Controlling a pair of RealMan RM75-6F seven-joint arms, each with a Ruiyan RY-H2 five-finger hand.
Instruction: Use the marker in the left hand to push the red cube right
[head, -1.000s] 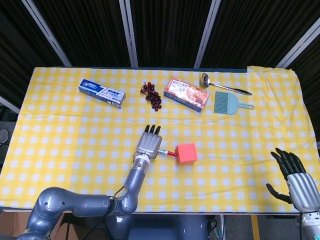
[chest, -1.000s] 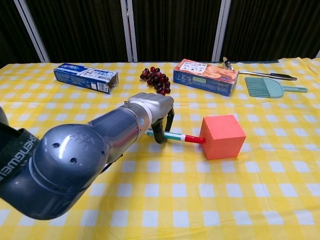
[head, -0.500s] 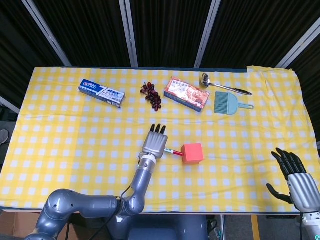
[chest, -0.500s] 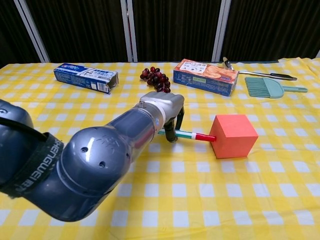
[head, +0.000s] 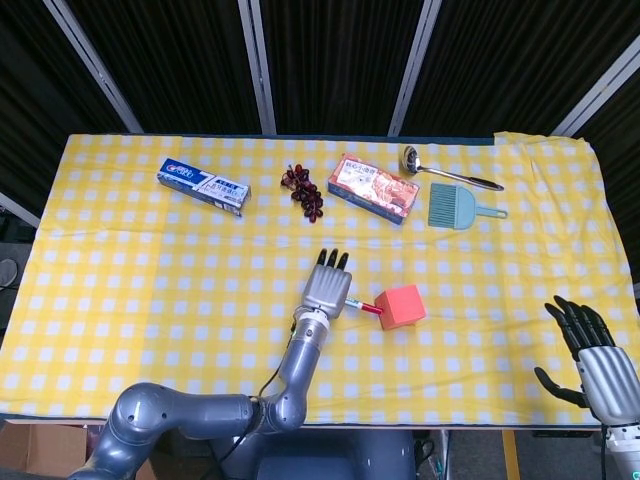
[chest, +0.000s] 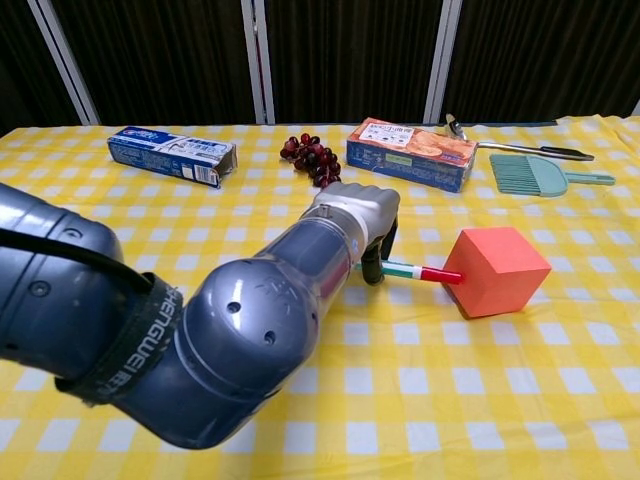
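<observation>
— How is the left arm placed?
— It reaches forward over the table from the lower left, with the forearm stretched out. The left hand (head: 330, 287) has its back turned up and its fingers curled around the marker (chest: 418, 271), which it grips and which points to the robot's right.
— And the right hand?
— The right hand (head: 590, 352) is raised above the table's right front corner. Its dark fingers are spread apart and point forward, and it holds nothing. Only the head view shows it.
</observation>
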